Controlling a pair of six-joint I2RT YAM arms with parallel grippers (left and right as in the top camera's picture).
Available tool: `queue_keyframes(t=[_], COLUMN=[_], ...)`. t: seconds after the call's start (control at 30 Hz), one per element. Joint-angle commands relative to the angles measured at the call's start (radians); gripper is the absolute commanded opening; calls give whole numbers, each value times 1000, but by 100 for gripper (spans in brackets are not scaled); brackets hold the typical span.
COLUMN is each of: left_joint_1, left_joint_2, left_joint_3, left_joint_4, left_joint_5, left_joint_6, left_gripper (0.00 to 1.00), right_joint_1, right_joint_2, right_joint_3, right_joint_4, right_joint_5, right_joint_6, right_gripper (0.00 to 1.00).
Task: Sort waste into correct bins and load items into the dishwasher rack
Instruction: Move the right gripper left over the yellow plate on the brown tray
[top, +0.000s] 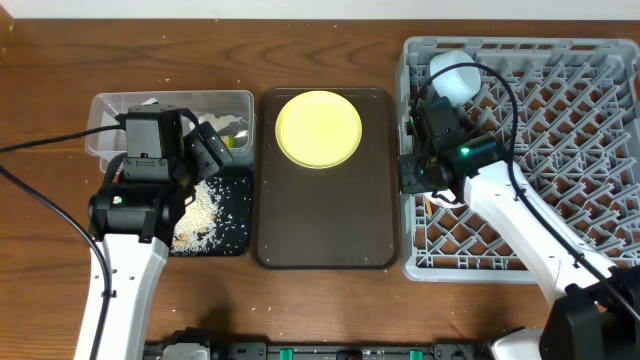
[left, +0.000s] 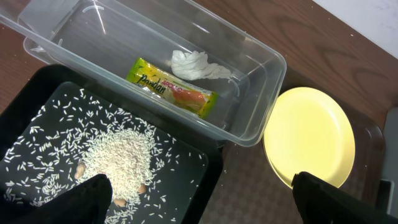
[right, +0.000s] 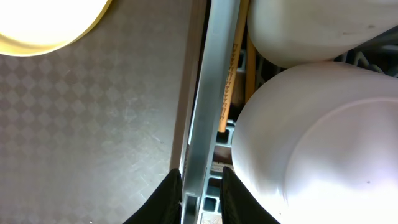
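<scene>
The yellow plate (top: 318, 128), at the far end of the brown tray (top: 320, 235), lay left of the right tool (right: 202, 193) (narrowly apart, empty; left tool (left: 211, 202) wide apart).

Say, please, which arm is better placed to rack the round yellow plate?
Probably right: the right gripper hangs by the grey plastic rack, beside the round yellow plate; the left gripper hovers over the black rectangular tray.

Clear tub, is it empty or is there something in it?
Not empty: the tub holds a wrapper and a crumpled tissue on its floor.
</scene>
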Motion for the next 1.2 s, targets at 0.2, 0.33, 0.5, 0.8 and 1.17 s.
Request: queue_keyframes(t=[0.2,0.33,0.5,0.8,1.17], left_joint_1=[4,4,4,4,4], left_joint_2=[-4,-4,-4,-4,-4], left_joint_3=[13,13,13,13,13], left_joint_4=[0,0,0,0,0], left_joint_5=[-5,-5,-5,-5,-5], left_joint_6=[6,6,6,6,6], left_gripper=[95,95,95,95,95], right_joint_1=[10,10,10,10,10], right_joint_2=[3,4,26,52,52], right_joint_3=[6,6,6,6,6], right_joint_4=[15,14,18,17,-53], right_joint_5=[3,3,3,3,3], right_joint_6=[6,6,6,6,6], right_gripper=[20,20,20,15,7])
